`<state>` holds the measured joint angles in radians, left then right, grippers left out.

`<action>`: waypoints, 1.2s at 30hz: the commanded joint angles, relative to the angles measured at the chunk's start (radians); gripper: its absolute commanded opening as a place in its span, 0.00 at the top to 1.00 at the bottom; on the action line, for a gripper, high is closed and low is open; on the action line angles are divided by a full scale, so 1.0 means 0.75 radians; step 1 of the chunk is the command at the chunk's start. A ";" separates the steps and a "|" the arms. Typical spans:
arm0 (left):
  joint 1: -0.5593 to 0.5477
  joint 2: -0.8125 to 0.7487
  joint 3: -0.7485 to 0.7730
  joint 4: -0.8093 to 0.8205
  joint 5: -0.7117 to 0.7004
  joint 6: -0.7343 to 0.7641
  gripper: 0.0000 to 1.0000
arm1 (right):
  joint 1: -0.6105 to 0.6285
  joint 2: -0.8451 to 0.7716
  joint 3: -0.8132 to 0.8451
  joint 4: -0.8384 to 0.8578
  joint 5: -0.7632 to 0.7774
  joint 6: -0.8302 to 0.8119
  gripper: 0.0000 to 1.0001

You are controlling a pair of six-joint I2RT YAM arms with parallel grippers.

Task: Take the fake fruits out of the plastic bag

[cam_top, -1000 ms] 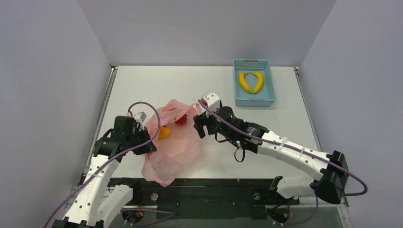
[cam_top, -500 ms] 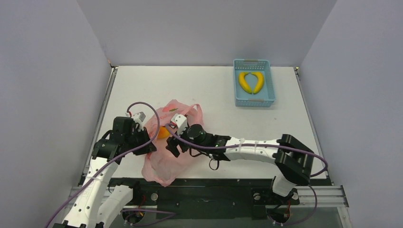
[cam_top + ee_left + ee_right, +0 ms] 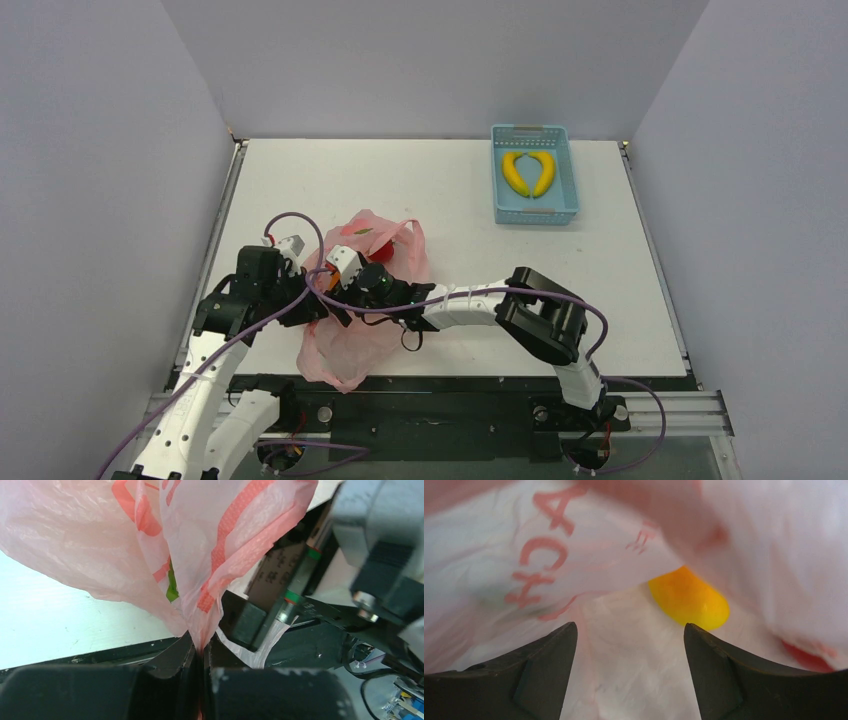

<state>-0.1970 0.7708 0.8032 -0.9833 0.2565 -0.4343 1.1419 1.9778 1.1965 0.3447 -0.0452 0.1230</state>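
**Top external view: right pincer [image 3: 629, 630] spread inside the pink bag [image 3: 352, 345]**

The pink bag is seen lying crumpled at the near left of the surface [image 3: 330, 180]. One gathered fold of it is pinched by the left pincer [image 3: 201, 652], whose jaws are pressed together on the plastic. The right arm [image 3: 470, 298] is stretched across to the left, and its pincer is set inside the bag, the jaws spread wide with only plastic film between them. Just beyond them, nearer the right-hand finger in the right wrist view, an orange-yellow mango [image 3: 689, 599] is seen resting on the bag's inner film. A red apple [image 3: 381, 248] is glimpsed at the bag's far edge. Two bananas [image 3: 528, 172] are laid side by side in a blue basket [image 3: 497, 180] at the far right, well apart from the bag.
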 commanded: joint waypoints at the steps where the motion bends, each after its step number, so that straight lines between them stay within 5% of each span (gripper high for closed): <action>1: -0.003 0.002 0.035 0.047 0.007 0.019 0.99 | -0.015 0.091 0.128 0.136 0.055 -0.068 0.26; 9: -0.003 0.020 0.033 0.049 0.010 0.019 0.99 | -0.018 0.161 0.131 0.307 0.169 -0.228 0.23; 20: -0.004 0.020 0.031 0.049 0.011 0.017 0.99 | -0.035 0.323 0.191 0.460 -0.033 -0.350 0.21; 36: -0.006 0.014 0.032 0.051 0.016 0.021 0.99 | -0.010 0.508 0.406 0.144 0.126 -0.601 0.25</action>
<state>-0.1909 0.7902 0.8028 -0.9886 0.1989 -0.4377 1.1194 2.3081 1.4498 0.5701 -0.0166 -0.2302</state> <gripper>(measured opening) 0.016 0.745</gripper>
